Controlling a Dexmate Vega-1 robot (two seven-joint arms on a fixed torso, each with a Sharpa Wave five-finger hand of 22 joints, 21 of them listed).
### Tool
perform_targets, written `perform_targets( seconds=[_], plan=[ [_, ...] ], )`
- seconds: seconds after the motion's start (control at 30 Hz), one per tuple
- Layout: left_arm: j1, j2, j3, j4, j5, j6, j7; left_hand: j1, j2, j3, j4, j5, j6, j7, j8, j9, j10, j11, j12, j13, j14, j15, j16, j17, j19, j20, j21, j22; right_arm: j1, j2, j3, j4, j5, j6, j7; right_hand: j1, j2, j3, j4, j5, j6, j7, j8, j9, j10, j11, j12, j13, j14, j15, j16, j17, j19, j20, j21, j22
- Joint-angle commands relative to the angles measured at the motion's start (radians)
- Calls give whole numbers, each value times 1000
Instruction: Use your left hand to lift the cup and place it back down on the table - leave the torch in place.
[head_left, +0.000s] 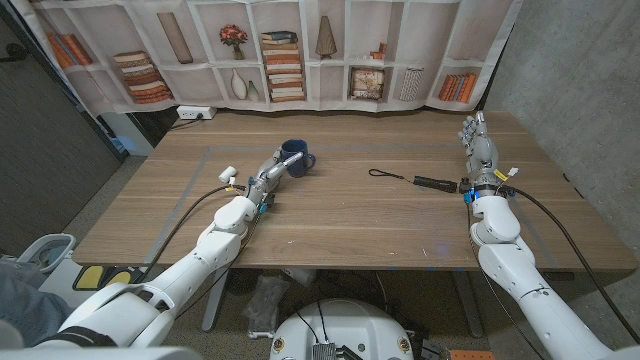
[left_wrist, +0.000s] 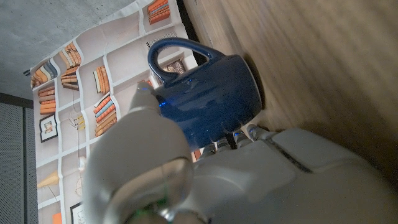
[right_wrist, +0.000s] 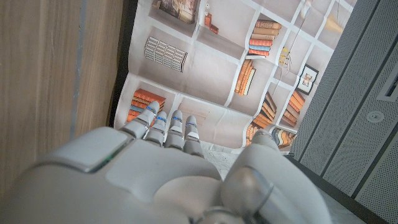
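A dark blue cup (head_left: 296, 158) with its handle turned to the right is at the table's far middle. My left hand (head_left: 268, 178) is open right beside the cup (left_wrist: 208, 99). The thumb (left_wrist: 144, 102) lies along one side and the fingers are open, mostly hidden behind the back of my left hand (left_wrist: 249, 180). The cup's base is at the wood, with a shadow under it. A black torch (head_left: 434, 184) with a thin looped cord (head_left: 385, 175) lies to the right of the middle. My right hand (head_left: 481, 150) stands past the torch, fingers straight, holding nothing, and my right hand (right_wrist: 161, 174) points toward the backdrop.
The wooden table (head_left: 340, 225) has bare wood between the cup and the torch and along its near edge. A printed bookshelf backdrop (head_left: 280, 50) hangs behind the far edge. A white power strip (head_left: 195, 113) lies at the far left corner.
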Motion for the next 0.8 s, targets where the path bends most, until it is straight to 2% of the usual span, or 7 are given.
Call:
perform_targets(
  seconds=[0.03, 0.5, 0.8],
  plan=[
    [11, 39, 2, -103, 17, 62, 37, -12, -7, -8, 2, 7, -13, 1, 0, 2, -37, 13, 8, 2, -24, 7, 1, 5, -57, 18, 5, 3, -4, -3, 5, 1, 7, 2, 3, 1, 13, -2, 1, 5, 3, 8, 0, 4, 4, 4, -2, 2, 0, -6, -3, 4, 2, -11, -3, 2],
    [30, 72, 3, -197, 36, 98, 72, -23, -13, -16, 7, 8, -16, 3, 5, 2, -40, 15, 12, 1, -29, 11, 4, 5, -55, 19, 7, 3, -30, -12, 19, -18, 18, 1, 2, -1, 14, -4, 1, 4, -4, 6, -2, 4, -1, 8, -3, 2, -2, 12, -3, 5, 1, 3, -8, 2],
    [44, 91, 1, -249, 45, 117, 92, -28, -14, -20, 9, 9, -17, 6, 8, 2, -41, 18, 15, 1, -33, 14, 5, 5, -58, 21, 7, 3, -39, -18, 22, -24, 22, 6, 3, -1, 15, -5, 1, 4, -6, 7, -2, 4, -2, 7, -3, 2, -7, 8, -5, 5, -3, 3, -11, 3]
  ],
)
